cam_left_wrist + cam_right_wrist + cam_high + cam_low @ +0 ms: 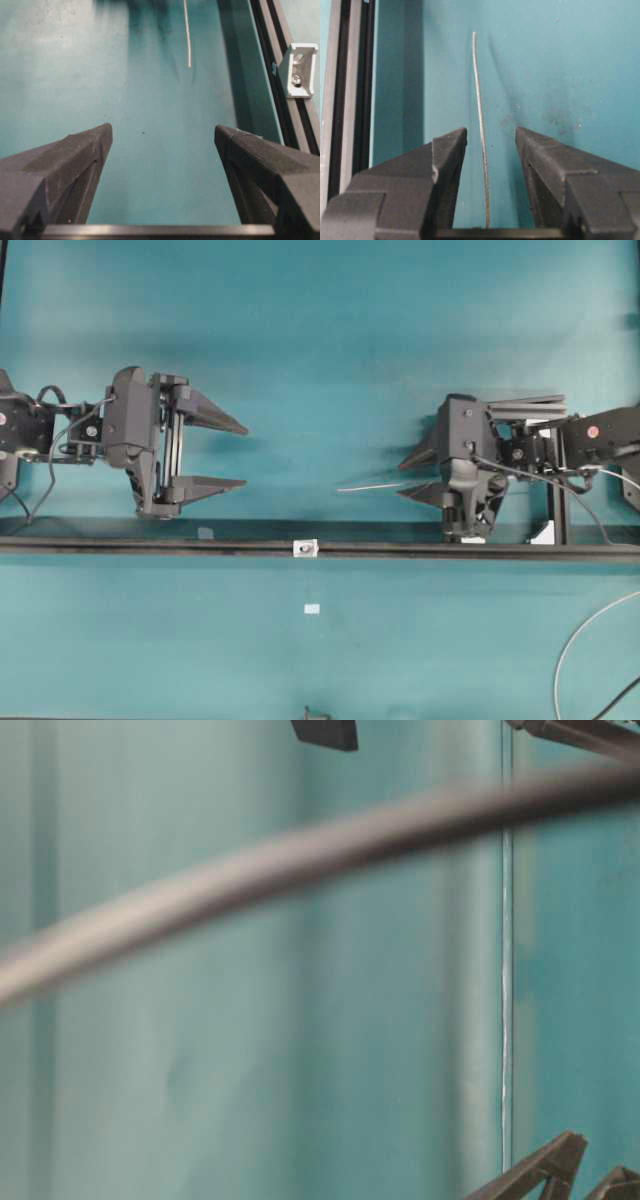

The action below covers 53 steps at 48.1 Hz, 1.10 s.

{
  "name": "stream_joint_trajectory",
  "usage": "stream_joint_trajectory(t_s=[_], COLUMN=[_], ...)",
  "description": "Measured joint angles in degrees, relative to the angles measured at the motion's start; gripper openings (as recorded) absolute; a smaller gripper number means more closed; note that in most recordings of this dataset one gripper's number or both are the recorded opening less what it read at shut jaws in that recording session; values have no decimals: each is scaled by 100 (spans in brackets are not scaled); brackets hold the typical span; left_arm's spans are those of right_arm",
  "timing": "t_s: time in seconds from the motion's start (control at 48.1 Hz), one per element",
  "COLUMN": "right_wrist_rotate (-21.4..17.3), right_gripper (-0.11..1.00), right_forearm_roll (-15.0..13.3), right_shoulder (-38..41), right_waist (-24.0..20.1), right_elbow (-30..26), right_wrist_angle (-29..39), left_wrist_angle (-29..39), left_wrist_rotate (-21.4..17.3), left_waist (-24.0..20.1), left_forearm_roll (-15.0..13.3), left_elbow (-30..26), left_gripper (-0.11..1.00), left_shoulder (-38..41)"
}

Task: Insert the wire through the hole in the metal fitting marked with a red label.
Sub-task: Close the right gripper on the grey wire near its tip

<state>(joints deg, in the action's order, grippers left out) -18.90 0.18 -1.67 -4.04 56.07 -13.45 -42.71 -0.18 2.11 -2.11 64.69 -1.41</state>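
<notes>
From overhead, my left gripper (225, 453) stands with its jaws spread wide and nothing between them, above the black rail (150, 546) that crosses the teal table (320, 330). My right gripper (415, 475) faces it from the other side, also above the rail, jaws partly apart. The wire (370, 487) pokes out from between those jaws toward my left gripper, its free end well short of it. The metal fitting (304, 549) sits on the rail, below the wire's free end and apart from it. A small pale scrap (312, 609) lies on the table below the rail, and a white cable (585, 635) curves in at the lower right.

The table-level view is mostly blur: a thick grey cable (300, 855) sweeps across the front, and dark gripper tips (555, 1165) show at the bottom right.

From my left wrist, both fingers (75, 160) stand far apart over bare table. The wire's end (187, 35) lies ahead, and the fitting (299, 70) is mounted on the rail to the right of it.

From my right wrist, the wire (480, 125) runs between my fingers (445, 160) with a gap on each side, so I am not gripping it. The rail (347, 90) runs along the left.
</notes>
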Motion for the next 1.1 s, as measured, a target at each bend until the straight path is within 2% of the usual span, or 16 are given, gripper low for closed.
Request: stream_joint_trajectory(t_s=[0.229, 0.291, 0.416, 0.499, 1.102], right_wrist_rotate=[0, 9, 0, 18, 44], right_gripper=[41, 33, 9, 0, 0], right_forearm_roll=[0, 0, 0, 0, -18], right_shoulder=[26, 35, 35, 35, 35], right_waist=[9, 0, -26, -35, -26], right_elbow=[-62, -62, -62, -62, -53], right_wrist_angle=[70, 88, 88, 88, -18], left_wrist_angle=[-9, 0, 0, -9, -9], left_wrist_rotate=[-9, -9, -9, -9, -9], left_waist=[0, 9, 0, 0, 0], left_forearm_roll=[0, 0, 9, 0, 9], left_elbow=[0, 0, 0, 0, -9], left_gripper=[83, 83, 83, 83, 83], left_shoulder=[0, 0, 0, 0, 0])
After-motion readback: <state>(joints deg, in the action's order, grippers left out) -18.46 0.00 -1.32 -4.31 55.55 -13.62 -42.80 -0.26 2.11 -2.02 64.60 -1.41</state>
